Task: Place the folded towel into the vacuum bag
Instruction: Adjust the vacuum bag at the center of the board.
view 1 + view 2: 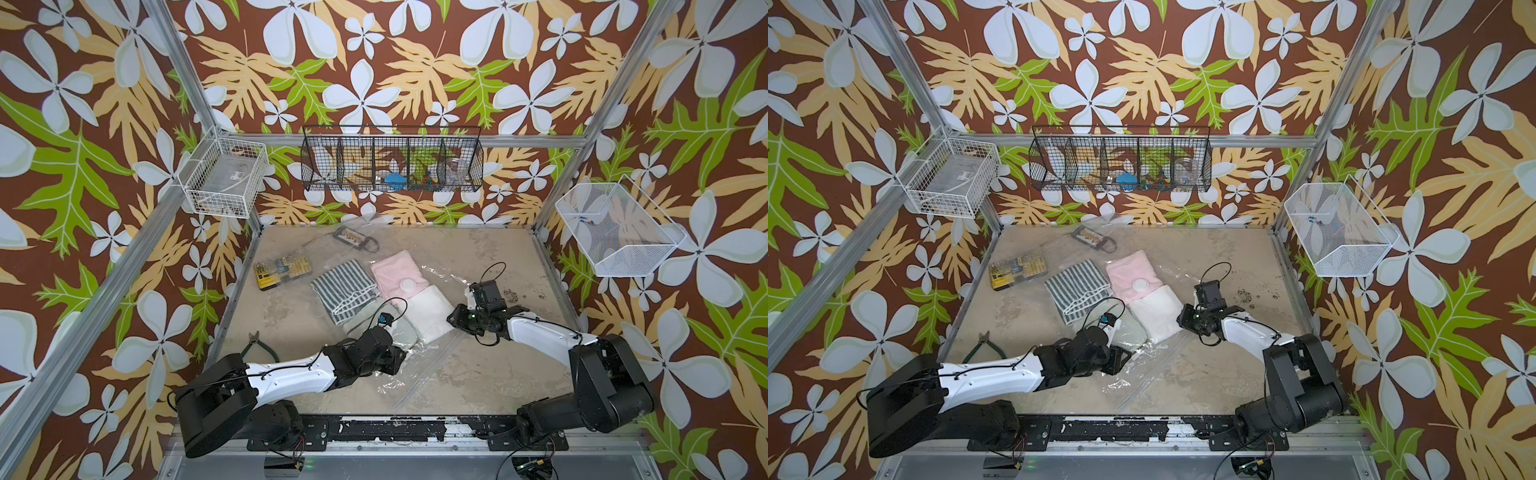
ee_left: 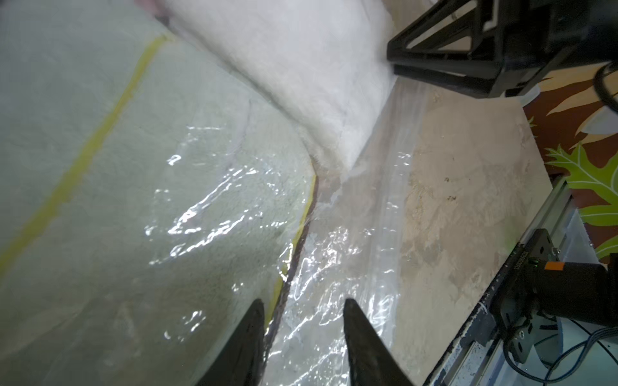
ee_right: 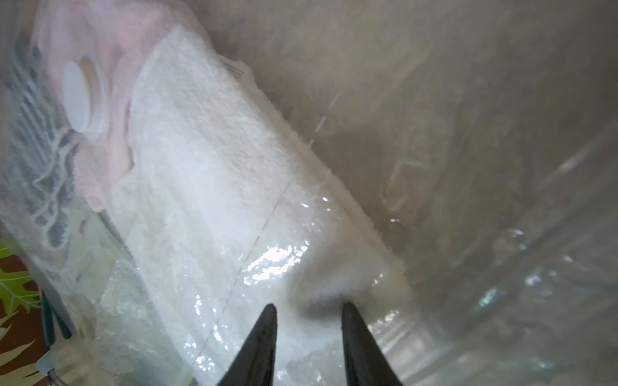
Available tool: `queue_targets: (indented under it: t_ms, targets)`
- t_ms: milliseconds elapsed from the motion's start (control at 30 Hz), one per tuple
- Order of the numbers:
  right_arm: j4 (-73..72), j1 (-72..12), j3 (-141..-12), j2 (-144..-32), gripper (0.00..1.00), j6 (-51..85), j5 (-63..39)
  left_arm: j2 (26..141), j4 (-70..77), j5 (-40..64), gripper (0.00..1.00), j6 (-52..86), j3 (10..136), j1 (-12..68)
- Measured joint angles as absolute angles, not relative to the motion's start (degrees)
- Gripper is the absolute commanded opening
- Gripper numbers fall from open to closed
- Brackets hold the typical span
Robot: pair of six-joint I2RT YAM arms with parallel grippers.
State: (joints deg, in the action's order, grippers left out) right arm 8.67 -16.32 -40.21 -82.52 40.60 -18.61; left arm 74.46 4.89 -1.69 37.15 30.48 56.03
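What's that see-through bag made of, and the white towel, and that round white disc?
The vacuum bag looks like thin clear plastic film: glossy, creased, with bright glints. The white towel looks like terry cloth, probably cotton: matte, fuzzy pile. The valve disc seems hard, smooth white plastic: even surface, crisp rim.

- In both top views: from high above the near edge of the bench (image 1: 498,257), looks steeply down and toward the back wall (image 1: 395,83); far enough off to take in the whole bench; nearly the same picture twice, shifted slightly sideways.
- From the left wrist: looks along the left tool (image 2: 302,300), very close over the pale green towel (image 2: 133,167).
- From the right wrist: looks along the right tool (image 3: 308,304), very close over the white towel (image 3: 217,167).
- Shared by all four: the white towel.
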Motion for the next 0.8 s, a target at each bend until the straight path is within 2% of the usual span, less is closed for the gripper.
queue_targets:
  t_ms: [133, 267, 433, 800]
  targets:
    - [9.9, -8.9, -40.6, -77.3, 0.58, 38.6, -20.0, 72.9, 2.7, -2.5, 0.44, 35.7, 32.6, 56.0]
    - [11.7, 0.1, -38.5, -73.1, 0.66, 37.1, -21.0, 71.5, 0.0, -3.2, 0.48, 33.2, 35.5, 57.4]
    - [12.4, 9.9, -34.0, -73.8, 0.66, 36.9, -23.5, 71.3, -3.0, -4.9, 0.56, 29.1, 38.1, 62.5]
    - [1.0, 11.2, -33.6, -85.2, 0.59, 42.0, -32.8, 74.8, -9.2, -8.8, 0.66, 22.4, 40.8, 69.6]
